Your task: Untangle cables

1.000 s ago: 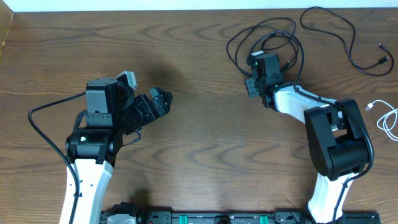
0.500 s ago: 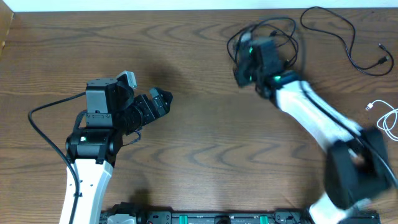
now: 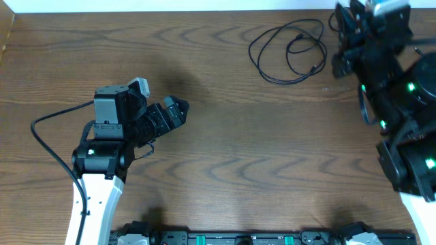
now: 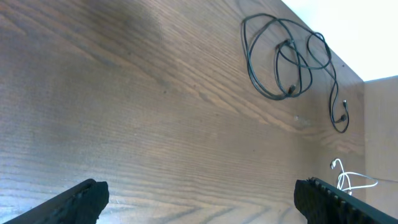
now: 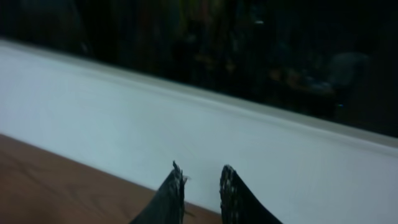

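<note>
Black cable (image 3: 293,51) coiled loose on bench (image 3: 225,150) — white cable (image 4: 348,180) well apart. Left hand (image 3: 176,111) wide, empty; right hand (image 5: 202,168) raised off bench — narrow gap, nothing held.

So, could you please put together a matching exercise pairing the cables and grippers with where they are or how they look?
Things:
1. coiled cable
2. white cable
3. left gripper
4. right gripper

Descriptions:
A. pointing at a white wall
B. black loops at the far side of the table
C. jaws wide, nothing between them
D. to the right of the second black cable

Pairs: 1-B, 2-D, 3-C, 4-A
</note>
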`<state>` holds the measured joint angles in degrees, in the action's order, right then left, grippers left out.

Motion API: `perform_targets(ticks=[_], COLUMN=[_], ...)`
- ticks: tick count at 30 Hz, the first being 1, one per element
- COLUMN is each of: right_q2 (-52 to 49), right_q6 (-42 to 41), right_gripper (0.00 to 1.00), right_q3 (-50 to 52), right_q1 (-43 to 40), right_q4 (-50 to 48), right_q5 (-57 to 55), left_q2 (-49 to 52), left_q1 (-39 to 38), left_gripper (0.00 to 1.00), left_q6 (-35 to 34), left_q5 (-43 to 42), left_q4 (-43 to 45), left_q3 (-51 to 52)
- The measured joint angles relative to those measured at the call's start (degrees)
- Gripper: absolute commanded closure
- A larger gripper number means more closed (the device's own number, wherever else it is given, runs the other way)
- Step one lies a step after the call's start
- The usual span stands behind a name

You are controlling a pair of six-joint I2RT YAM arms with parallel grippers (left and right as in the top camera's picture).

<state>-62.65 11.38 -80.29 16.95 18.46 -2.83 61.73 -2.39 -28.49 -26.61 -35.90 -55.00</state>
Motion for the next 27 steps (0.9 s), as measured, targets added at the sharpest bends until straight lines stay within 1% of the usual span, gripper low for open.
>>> perform_targets(ticks=[3,6,13,18,24,27], right_q2=[1.5,3.3,11.9,18.7,25.7,29.7], right_q6=[4.1,7.3,9.3,8.0,4.7,4.0], right_gripper=[0.81,0.80,0.82,0.80,0.77,0.76], right_q3=[0.2,0.9,1.3,1.3,4.2,5.8], right_q1=[0.0,-0.3,-1.7,-6.2,-12.6,-13.9], right_q4=[5.9,9.4,14.6,18.6,19.0,19.0], right_q5=[-3.8,-6.2,-6.2,-0.7,9.9,12.9], left_q2=[0.0,0.0,0.0,0.0,0.0,0.0], left_q1=[0.0,0.0,0.0,0.0,0.0,0.0], left_gripper=[0.00,0.00,0.00,0.00,0.00,0.00], left_q6=[0.0,0.0,0.0,0.0,0.0,0.0], left_q5=[0.0,0.0,0.0,0.0,0.0,0.0], left_q4=[0.0,0.0,0.0,0.0,0.0,0.0], left_q3=[0.0,0.0,0.0,0.0,0.0,0.0])
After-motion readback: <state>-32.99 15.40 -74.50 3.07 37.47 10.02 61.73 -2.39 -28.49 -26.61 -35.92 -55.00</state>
